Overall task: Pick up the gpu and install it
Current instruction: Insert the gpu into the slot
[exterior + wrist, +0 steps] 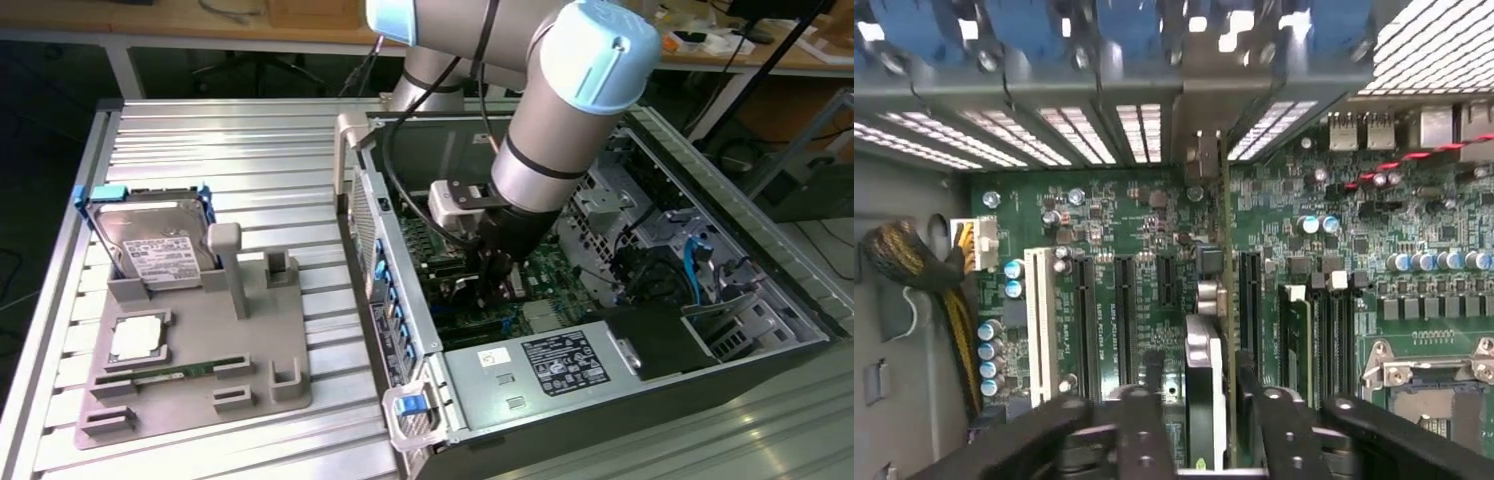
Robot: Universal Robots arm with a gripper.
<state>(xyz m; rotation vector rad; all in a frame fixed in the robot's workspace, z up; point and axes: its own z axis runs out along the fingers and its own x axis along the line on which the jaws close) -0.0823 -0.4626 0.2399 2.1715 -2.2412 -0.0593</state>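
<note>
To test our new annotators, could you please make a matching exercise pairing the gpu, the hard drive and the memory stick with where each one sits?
Things:
1. gpu
2. hard drive
3. memory stick

Places:
A. standing upright in the grey holder
B. lying flat in the grey holder
C. on edge on the motherboard inside the computer case

Pairs: 1-C; 2-A; 3-B
</note>
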